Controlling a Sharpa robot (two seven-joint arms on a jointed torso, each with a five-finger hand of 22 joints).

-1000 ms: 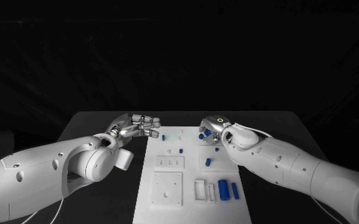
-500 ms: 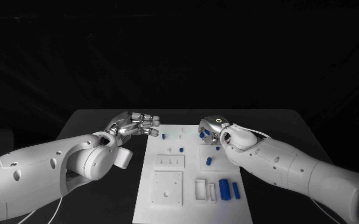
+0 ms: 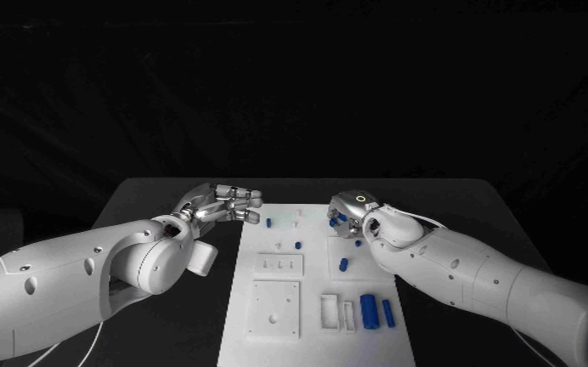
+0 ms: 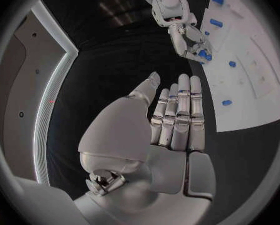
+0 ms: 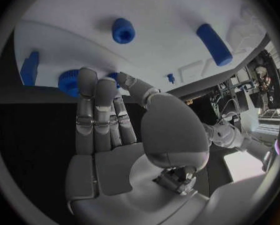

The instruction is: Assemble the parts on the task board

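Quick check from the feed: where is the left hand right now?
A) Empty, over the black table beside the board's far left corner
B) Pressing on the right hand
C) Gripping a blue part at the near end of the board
A: the left hand holds nothing, its straight fingers over the black table just off the task board.

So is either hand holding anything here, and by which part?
The left hand holds nothing, fingers straight beside the task board. The right hand touches a round blue part with its fingertips; a real grip cannot be told.
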